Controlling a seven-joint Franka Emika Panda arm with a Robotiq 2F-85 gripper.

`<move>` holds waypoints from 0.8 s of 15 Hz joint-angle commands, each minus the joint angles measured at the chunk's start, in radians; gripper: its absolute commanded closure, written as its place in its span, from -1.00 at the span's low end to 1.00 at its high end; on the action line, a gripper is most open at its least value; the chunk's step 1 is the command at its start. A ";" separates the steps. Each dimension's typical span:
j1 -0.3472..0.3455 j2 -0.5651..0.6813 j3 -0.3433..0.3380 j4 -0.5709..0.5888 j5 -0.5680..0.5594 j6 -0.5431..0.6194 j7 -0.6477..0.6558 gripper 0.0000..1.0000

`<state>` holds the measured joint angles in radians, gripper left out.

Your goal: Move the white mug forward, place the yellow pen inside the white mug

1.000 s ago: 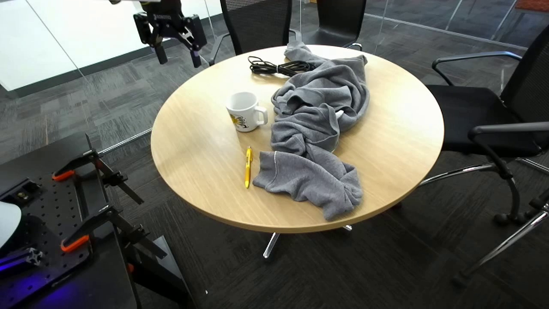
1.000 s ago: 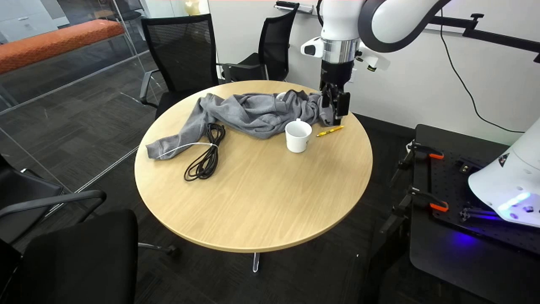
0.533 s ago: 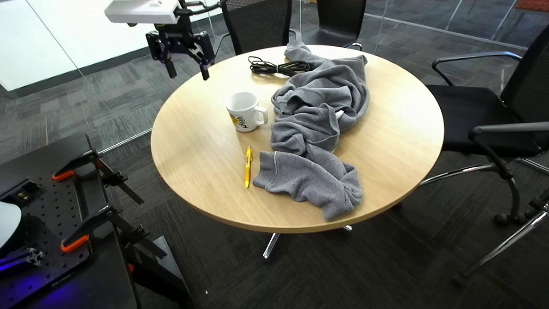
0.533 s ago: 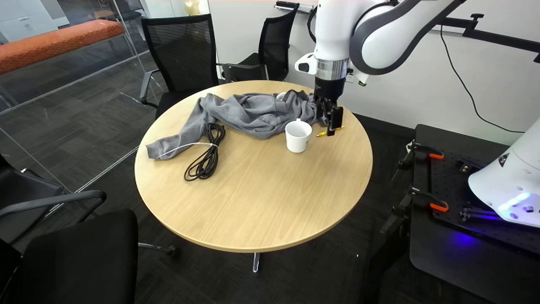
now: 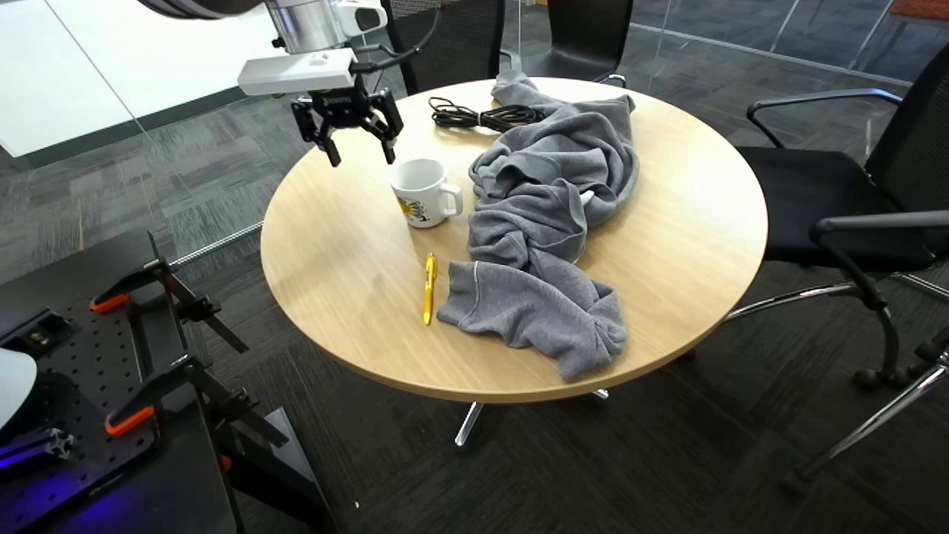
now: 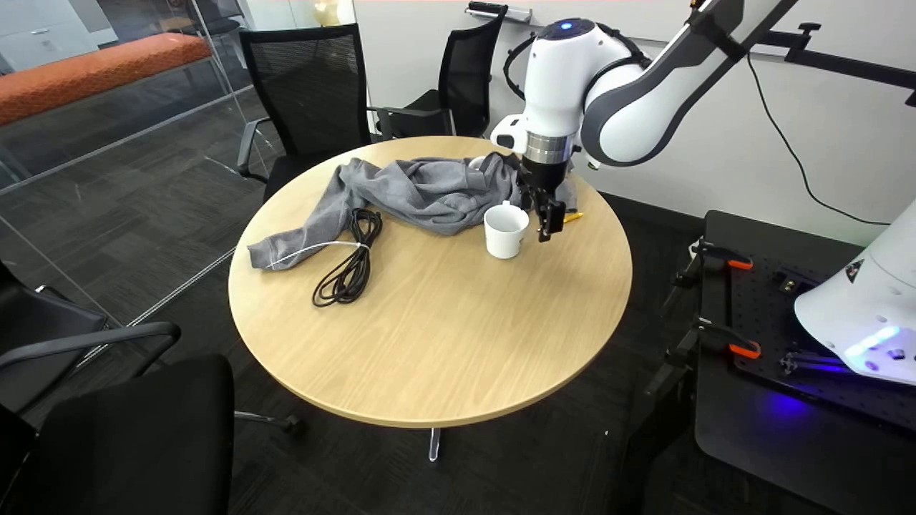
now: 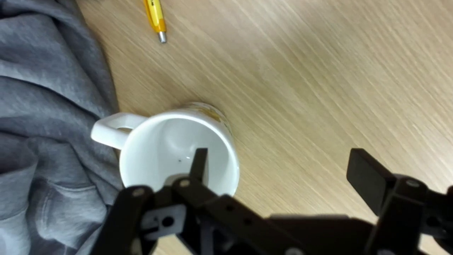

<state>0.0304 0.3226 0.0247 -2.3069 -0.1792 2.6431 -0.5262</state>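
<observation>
The white mug [image 5: 422, 194] stands upright on the round wooden table, with its handle toward the grey cloth. It also shows in an exterior view [image 6: 503, 239] and in the wrist view [image 7: 150, 152]. The yellow pen [image 5: 429, 289] lies flat on the table beside the mug and the cloth. It is partly behind the gripper in an exterior view [image 6: 573, 217], and its metal-tipped end shows at the top of the wrist view [image 7: 155, 15]. My gripper [image 5: 362, 161] is open and empty, above the table close to the mug. In the wrist view, one fingertip of the gripper [image 7: 279, 152] overlaps the mug's opening.
A crumpled grey cloth [image 5: 552, 185] lies along the table [image 5: 326, 252], close to the mug's handle and the pen. A bundle of black cable [image 5: 485, 116] lies by the cloth's end. Black chairs [image 6: 308, 93] stand around the table.
My gripper has come down and moved across toward the mug, staying open. It now covers part of the pen in an exterior view. The mug and the pen have not moved.
</observation>
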 commanded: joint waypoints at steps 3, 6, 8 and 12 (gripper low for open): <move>-0.055 0.082 0.036 0.052 -0.006 0.053 -0.021 -1.00; -0.073 0.122 0.053 0.079 -0.004 0.053 -0.025 -1.00; -0.081 0.149 0.062 0.101 -0.005 0.049 -0.028 -1.00; -0.094 0.202 0.081 0.152 -0.005 0.034 -0.037 -1.00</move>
<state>-0.0346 0.4812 0.0778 -2.2048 -0.1802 2.6777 -0.5302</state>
